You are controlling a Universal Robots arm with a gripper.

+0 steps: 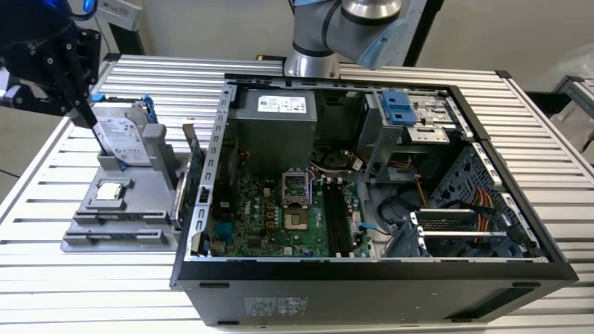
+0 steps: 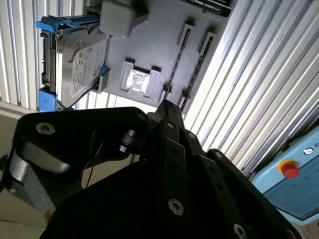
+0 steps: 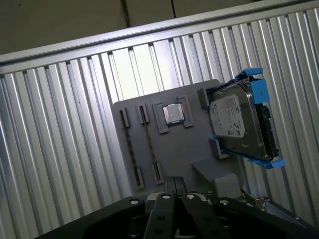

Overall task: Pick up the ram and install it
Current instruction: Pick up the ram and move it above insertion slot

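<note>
The ram shows as two thin dark sticks standing on edge in the slotted holders of a grey fixture plate (image 3: pixel 172 149); one ram stick (image 3: pixel 130 148) (image 2: pixel 178 60) lies beside the other. My black gripper (image 1: pixel 86 117) (image 2: pixel 167 106) (image 3: pixel 174 183) hangs above that plate at the exterior view's left, apart from the sticks, with its fingertips pressed together and nothing between them. In the exterior view the fixture plate (image 1: pixel 93 240) lies on the table to the left of the open computer case (image 1: pixel 371 275), whose long black memory slots (image 1: pixel 336 224) sit on the green motherboard.
On the same plate stand a silver hard drive (image 1: pixel 122 139) (image 3: pixel 239 124) in a blue-tabbed bracket and a small square processor chip (image 1: pixel 111 189) (image 3: pixel 173 113). The ribbed aluminium table (image 1: pixel 55 292) surrounds them. A blue box with a red button (image 2: pixel 291 169) sits nearby.
</note>
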